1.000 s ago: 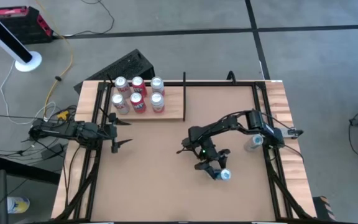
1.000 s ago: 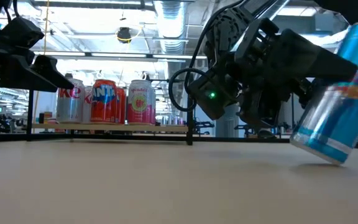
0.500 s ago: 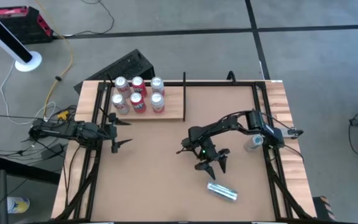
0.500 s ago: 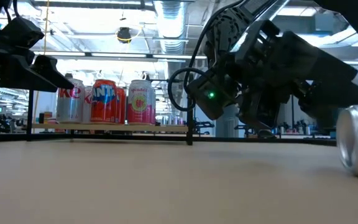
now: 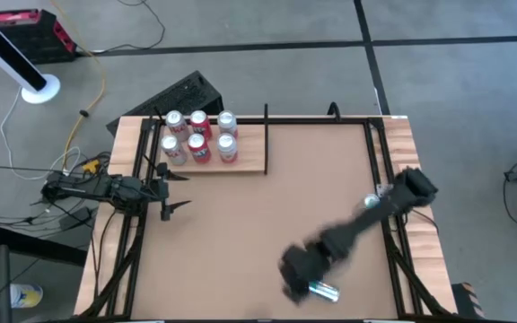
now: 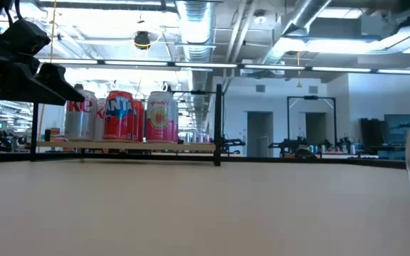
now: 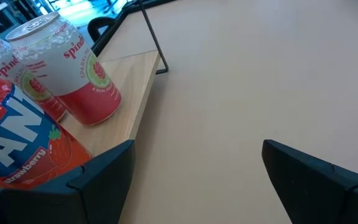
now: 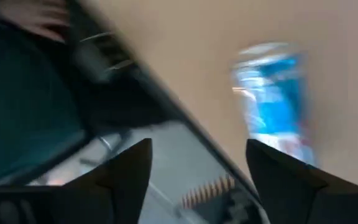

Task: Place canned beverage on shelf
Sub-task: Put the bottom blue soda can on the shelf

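Brown board covers the table [image 5: 240,224], and on it, close to the near edge, lies the blue and silver can [image 5: 323,291] on its side, touching nothing that holds it. Our right gripper [image 5: 296,272] hangs just beside that can, smeared by motion from above; in its own wrist view the two dark fingers [image 8: 120,180] stand apart with the can [image 8: 272,99] beyond their tips and nothing between them, so we read the jaws as wide and empty. Our left gripper [image 7: 191,180] waits well off, its jaws wide and empty too, with the pale wooden shelf [image 5: 249,148] and its six standing cans [image 5: 197,136] just ahead of its tips. We judge the step in hand to be picking the fallen can up again. To do it well, we should let the arm settle first, since a grab on the move may only nudge the can into a roll. We should turn the wrist so the jaws straddle the can across its round body, near the middle of its length, bring the tips low to the board on both sides, then close. Once it is held, we need to bring it upright before carrying it to the bare end of the shelf, near the thin black post [image 5: 266,135], clear of the other cans.
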### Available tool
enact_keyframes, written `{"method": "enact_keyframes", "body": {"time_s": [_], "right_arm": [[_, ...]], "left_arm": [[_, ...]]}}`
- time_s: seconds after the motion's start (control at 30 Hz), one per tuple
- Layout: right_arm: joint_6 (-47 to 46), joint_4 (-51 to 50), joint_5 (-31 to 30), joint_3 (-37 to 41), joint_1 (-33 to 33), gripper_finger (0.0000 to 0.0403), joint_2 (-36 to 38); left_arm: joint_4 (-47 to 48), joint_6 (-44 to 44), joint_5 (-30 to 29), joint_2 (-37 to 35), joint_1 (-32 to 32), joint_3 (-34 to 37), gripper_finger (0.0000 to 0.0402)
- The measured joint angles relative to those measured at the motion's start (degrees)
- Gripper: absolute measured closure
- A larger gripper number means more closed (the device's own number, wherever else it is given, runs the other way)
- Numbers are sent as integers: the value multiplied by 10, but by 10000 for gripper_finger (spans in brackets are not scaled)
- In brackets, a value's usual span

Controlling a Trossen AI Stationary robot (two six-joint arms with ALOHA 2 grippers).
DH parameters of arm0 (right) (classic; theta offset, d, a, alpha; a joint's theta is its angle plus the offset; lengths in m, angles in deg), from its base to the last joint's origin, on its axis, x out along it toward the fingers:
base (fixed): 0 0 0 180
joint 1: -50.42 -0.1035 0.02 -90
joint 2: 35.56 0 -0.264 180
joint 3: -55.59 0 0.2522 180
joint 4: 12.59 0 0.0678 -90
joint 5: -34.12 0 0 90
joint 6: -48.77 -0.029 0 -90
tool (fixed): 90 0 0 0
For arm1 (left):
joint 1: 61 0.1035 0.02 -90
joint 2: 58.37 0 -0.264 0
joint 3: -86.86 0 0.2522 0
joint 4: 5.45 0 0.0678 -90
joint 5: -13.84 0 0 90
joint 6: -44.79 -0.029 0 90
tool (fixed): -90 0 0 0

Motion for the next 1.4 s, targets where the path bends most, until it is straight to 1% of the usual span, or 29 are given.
{"method": "enact_keyframes", "body": {"time_s": [0.07, 0.1, 0.17, 0.23, 0.3, 0.33, 0.37, 0.53, 0.7, 0.83, 0.97, 1.07, 1.23, 1.33, 1.4], "right_arm": [[-51, 67, -73, 5, -64, 152, -12], [-76, 82, -93, 4, -83, 171, -26], [-115, 82, -102, 6, -115, 222, -53], [-124, 82, -82, 7, -133, 287, -82], [-116, 121, -42, 6, -144, 357, -106], [-108, 132, -19, 6, -147, 378, -119], [-107, 140, 1, 6, -149, 384, -131], [-118, 132, 19, 6, -152, 369, -151], [-104, 103, 16, 6, -135, 389, -145], [-92, 52, 5, 4, -117, 385, -130], [-60, -8, -14, 6, -100, 372, -124], [-18, -36, -14, 6, -88, 378, -115], [31, -70, -55, 6, -69, 386, -84], [32, -101, -84, 6, -66, 371, -52], [7, -138, -107, 6, -76, 360, -30]], "left_arm": [[0, 0, 0, 0, 0, 0, 65], [0, 0, 0, 0, 0, 0, 65], [0, 0, 0, 0, 0, 0, 65], [0, 0, 0, 0, 0, 0, 65], [0, 0, 0, 0, 0, 0, 65], [0, 0, 0, 0, 0, 0, 65], [0, 0, 0, 1, 0, 0, 65], [0, 0, 1, 1, 0, 0, 65], [0, 0, 0, 1, 0, 0, 65], [0, 0, 0, 1, 0, 0, 65], [0, 0, 0, 1, 0, 0, 65], [0, 0, 0, 1, 0, 0, 65], [0, 0, 0, 1, 0, 0, 65], [0, 0, 0, 1, 0, 0, 65], [0, 0, 0, 1, 0, 0, 65]]}}
